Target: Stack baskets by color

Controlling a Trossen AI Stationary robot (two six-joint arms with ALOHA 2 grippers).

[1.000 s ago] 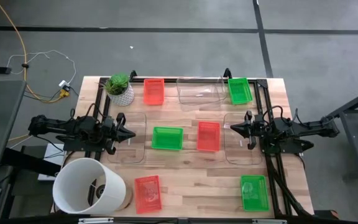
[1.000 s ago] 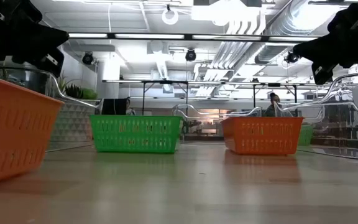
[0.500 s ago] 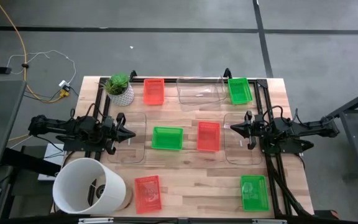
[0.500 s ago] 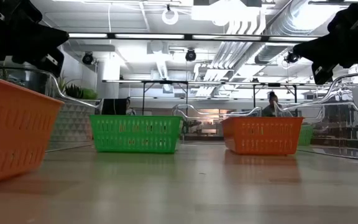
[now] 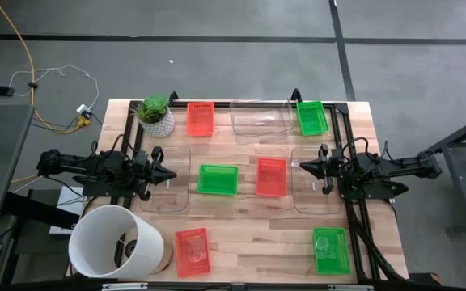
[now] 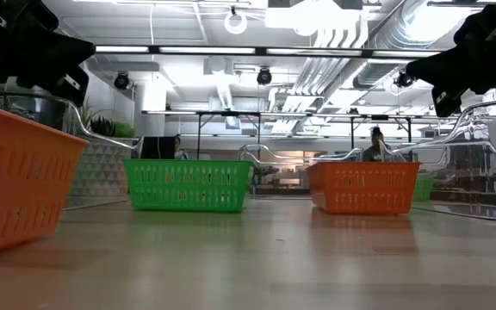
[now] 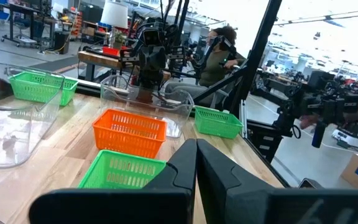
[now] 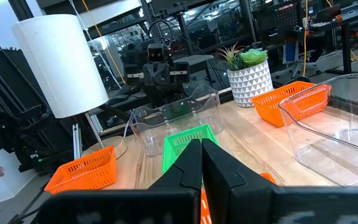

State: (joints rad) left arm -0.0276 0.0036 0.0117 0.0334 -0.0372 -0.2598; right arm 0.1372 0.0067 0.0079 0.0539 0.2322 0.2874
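Three red, three green and three clear baskets stand on their bases on the wooden table. At the middle are a green basket (image 5: 218, 179) and a red basket (image 5: 271, 176). Along the far edge are a red basket (image 5: 200, 118), a clear basket (image 5: 260, 120) and a green basket (image 5: 312, 117). Near the front edge are a red basket (image 5: 192, 250) and a green basket (image 5: 331, 250). My left gripper (image 5: 172, 174) is shut, level above a clear basket (image 5: 168, 190) at the left. My right gripper (image 5: 302, 167) is shut above a clear basket (image 5: 314, 190) at the right. Both hold nothing.
A potted plant (image 5: 155, 115) stands at the far left corner. A white lamp stands at the near left corner. Bare wood shows between the middle baskets and the front row. A person (image 7: 219, 53) is in the room beyond the table.
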